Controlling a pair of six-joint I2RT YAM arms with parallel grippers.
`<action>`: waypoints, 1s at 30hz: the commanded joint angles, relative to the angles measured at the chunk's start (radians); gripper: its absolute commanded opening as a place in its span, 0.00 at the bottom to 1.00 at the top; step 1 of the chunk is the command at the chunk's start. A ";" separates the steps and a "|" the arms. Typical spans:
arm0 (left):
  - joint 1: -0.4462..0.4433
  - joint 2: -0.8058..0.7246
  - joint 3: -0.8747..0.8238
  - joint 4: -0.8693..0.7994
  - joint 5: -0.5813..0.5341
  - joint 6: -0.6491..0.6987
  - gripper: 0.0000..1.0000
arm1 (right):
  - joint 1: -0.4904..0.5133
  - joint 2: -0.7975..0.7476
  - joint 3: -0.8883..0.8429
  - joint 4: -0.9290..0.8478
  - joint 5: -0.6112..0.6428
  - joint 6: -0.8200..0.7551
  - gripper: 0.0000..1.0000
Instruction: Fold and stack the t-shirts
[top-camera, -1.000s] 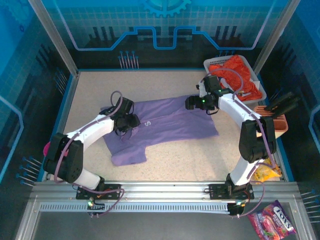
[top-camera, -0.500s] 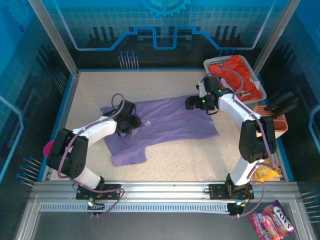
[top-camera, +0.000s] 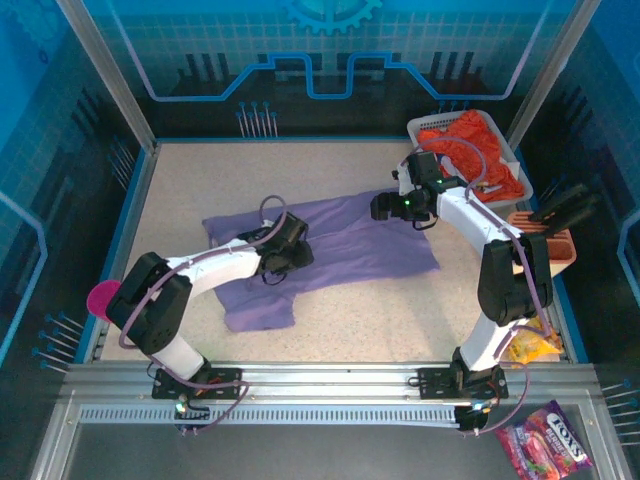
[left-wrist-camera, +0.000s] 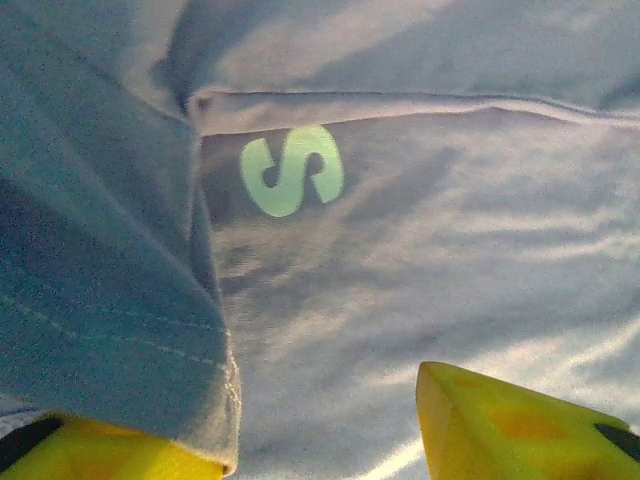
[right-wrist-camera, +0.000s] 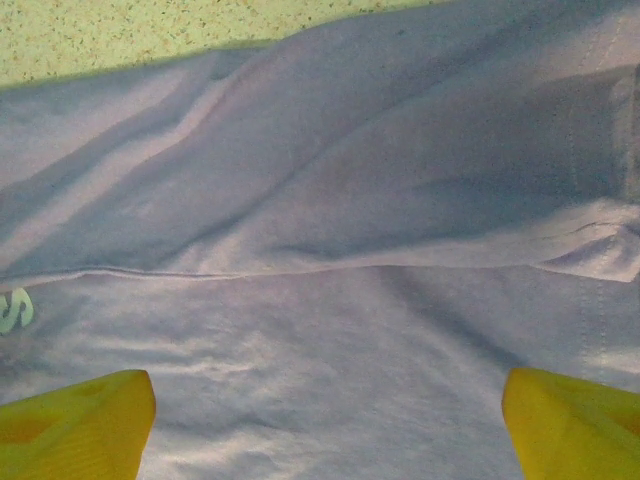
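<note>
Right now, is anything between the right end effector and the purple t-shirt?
Nothing visible. The right end effector hangs open directly over the purple t-shirt, and its wrist view shows bare cloth between the fingers.

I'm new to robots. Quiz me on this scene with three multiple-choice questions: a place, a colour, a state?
1. Where is the orange shirt? A in the basket B draped on an arm C in a tool
2. The spread-out shirt is: A green B purple C white
3. The right tool is: A shut B gripping cloth C open
Answers: A, orange cloth fills the basket; B, the flat cloth is plainly purple; C, its jaws stand wide apart above the cloth.
</note>
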 joint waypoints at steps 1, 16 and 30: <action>-0.043 0.015 0.077 -0.105 -0.056 0.053 0.55 | 0.012 0.003 0.019 -0.020 -0.007 -0.012 0.91; -0.037 0.006 0.254 -0.405 0.049 0.267 0.81 | 0.020 0.007 0.020 -0.028 -0.018 -0.009 0.90; 0.328 -0.054 0.035 -0.090 0.207 0.372 0.78 | 0.023 -0.017 0.018 -0.046 -0.002 -0.018 0.90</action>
